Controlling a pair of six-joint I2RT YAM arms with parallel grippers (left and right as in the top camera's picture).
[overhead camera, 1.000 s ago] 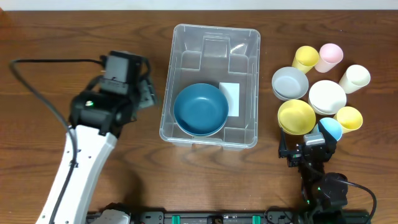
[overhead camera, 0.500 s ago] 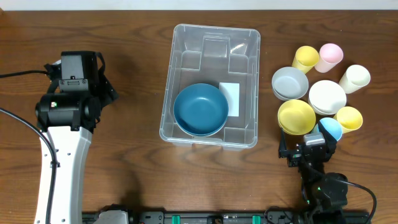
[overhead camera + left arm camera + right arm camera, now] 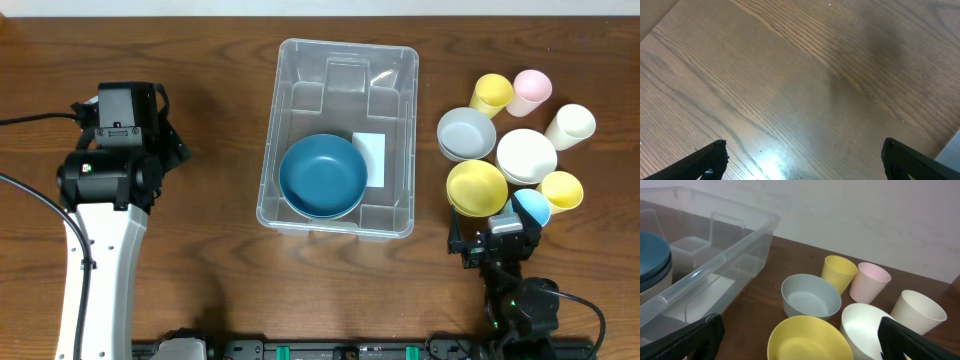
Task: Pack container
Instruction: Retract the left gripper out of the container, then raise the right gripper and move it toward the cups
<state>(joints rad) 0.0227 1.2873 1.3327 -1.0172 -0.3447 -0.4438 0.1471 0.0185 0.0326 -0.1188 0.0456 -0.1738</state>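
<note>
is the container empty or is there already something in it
Not empty: a blue bowl sits upright inside the container, at its near end beside the white label.

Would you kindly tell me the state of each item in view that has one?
container: open, lidless
blue bowl: upright, inside container
grey bowl: upright, empty
yellow bowl: upright, empty
white bowl: upright, empty
pink cup: upright, empty
cream cup: upright, empty
left gripper: open, empty
right gripper: open, empty

My three views
Overhead looks straight down at the table [image 3: 200, 60]; left wrist high above wood; right wrist low, sharing the container [image 3: 725, 255].
</note>
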